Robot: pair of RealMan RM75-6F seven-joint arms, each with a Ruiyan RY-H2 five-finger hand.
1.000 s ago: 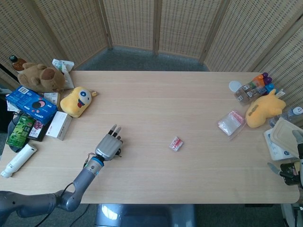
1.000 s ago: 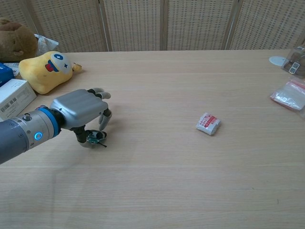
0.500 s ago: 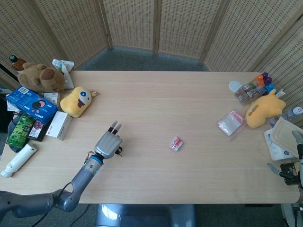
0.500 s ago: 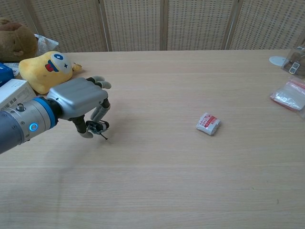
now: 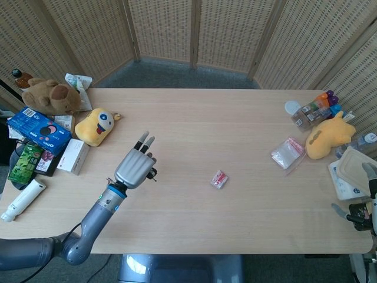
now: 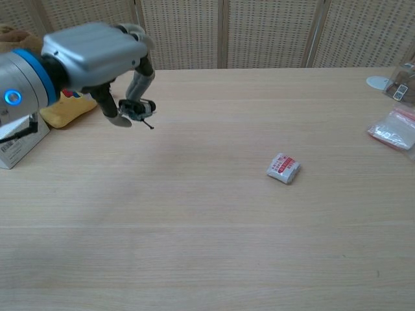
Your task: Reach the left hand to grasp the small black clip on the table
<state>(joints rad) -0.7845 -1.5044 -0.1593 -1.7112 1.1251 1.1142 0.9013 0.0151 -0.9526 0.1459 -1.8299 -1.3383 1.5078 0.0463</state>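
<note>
Woven rattan screens close off the back of the scene, and a pale wooden counter (image 5: 235,130) fills both views. Above it, at about 8 o'clock from the counter's centre in the head view, the left hand (image 5: 133,167) hangs over the wood with the small black clip (image 6: 137,109) pinched between thumb and a finger; the other fingers reach out toward 12 o'clock. The chest view shows the clip clear of the surface, a thin wire handle sticking out below it.

Judged from this, the grasp is done: the clip is off the counter and held in the hand, and little seems left beyond keeping the hold secure.

At 3 o'clock from the hand lies a small red-and-white packet (image 5: 219,178), well apart. A yellow plush toy (image 5: 96,126) sits near 10 o'clock. Only a sliver of the right hand (image 5: 369,172) shows at the far right edge; I cannot tell how its fingers lie.
</note>
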